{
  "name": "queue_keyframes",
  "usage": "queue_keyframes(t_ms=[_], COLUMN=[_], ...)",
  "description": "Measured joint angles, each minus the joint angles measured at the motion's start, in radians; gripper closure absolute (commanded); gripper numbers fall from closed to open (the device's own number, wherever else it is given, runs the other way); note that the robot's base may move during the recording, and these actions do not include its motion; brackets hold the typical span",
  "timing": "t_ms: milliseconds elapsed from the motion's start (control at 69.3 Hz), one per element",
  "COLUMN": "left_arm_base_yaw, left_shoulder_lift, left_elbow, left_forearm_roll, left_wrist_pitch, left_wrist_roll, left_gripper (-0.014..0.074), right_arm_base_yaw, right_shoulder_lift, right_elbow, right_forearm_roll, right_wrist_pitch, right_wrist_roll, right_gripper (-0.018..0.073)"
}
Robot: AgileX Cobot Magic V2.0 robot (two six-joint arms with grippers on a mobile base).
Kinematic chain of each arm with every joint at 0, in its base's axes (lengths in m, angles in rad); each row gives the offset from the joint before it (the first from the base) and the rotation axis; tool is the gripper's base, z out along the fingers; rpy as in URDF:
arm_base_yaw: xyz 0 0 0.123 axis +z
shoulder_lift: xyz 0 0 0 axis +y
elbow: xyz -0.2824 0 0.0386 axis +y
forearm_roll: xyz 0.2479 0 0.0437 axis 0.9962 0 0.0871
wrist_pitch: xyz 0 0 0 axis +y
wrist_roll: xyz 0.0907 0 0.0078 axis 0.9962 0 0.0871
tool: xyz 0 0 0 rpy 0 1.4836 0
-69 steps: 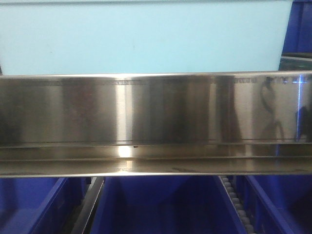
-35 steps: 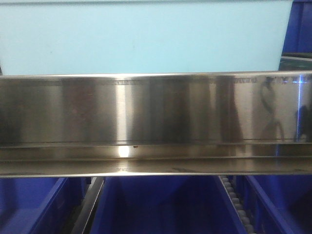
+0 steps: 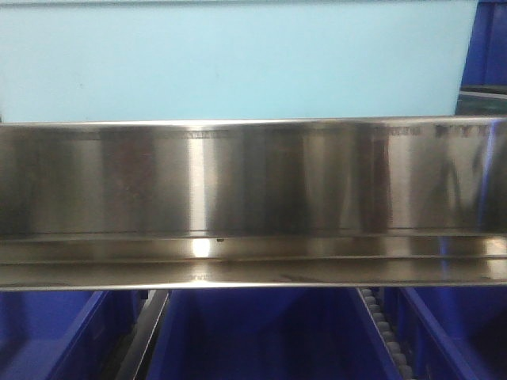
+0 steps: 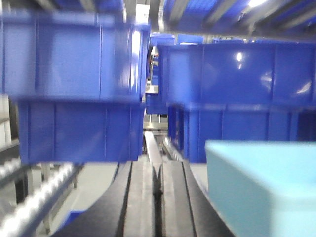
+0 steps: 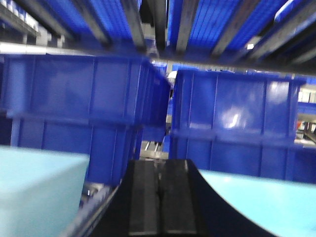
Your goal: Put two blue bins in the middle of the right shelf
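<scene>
A pale sky-blue bin (image 3: 238,63) fills the top of the front view, its wall standing just behind the mirror-like steel rail of the right shelf middle (image 3: 253,182). In the left wrist view my left gripper (image 4: 157,170) is shut with nothing in it, and a pale blue bin's corner (image 4: 261,187) lies to its right, apart from the fingers. My right gripper (image 5: 159,170) is also shut and empty. It points between a pale blue bin (image 5: 39,187) on its left and a second pale blue surface (image 5: 261,202) on its right.
Dark royal-blue bins (image 4: 74,54) are stacked on the rack ahead of both wrists, with more (image 5: 232,113) under the overhead slats. Below the rail are further dark blue bins (image 3: 261,332) and a roller track (image 3: 384,328). A roller conveyor (image 4: 29,197) runs at lower left.
The pale blue bin's right edge has slid slightly to the right in the front view, and the reflections at the rail's right end have shifted.
</scene>
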Motion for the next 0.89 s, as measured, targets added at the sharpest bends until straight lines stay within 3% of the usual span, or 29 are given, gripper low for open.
queue_keyframes(t_ms=[159,520,722,895], left_arm_base_yaw=[0.0,0.0,0.0,0.0], left_shoulder_lift=[0.172,0.739,0.901,0.968], left_elbow=[-0.209,-0.609,-0.691,-0.692], left_forearm_roll=[0.034,0.039,0.039,0.041], left_wrist_pitch=[0.115,0.399,0.397,0.393], left_wrist_roll=[0.0,0.0,0.0,0.0], left_gripper=[0.0707,0.0707,0.0707,0.0707], right_arm_base_yaw=[0.0,0.0,0.0,0.0], right_shoulder_lift=[0.099,0.589,0.813,0.914], right_elbow=[-0.209,-0.588,-0.742,-0.765], right_forearm_roll=[0.0,0.0,0.002,0.03], right_wrist_pitch=[0.168,0.364,0.556,0.573], right_wrist_roll=[0.0,0.0,0.0,0.0], right_gripper=[0.0721,0.0721,0.0721,0.0721])
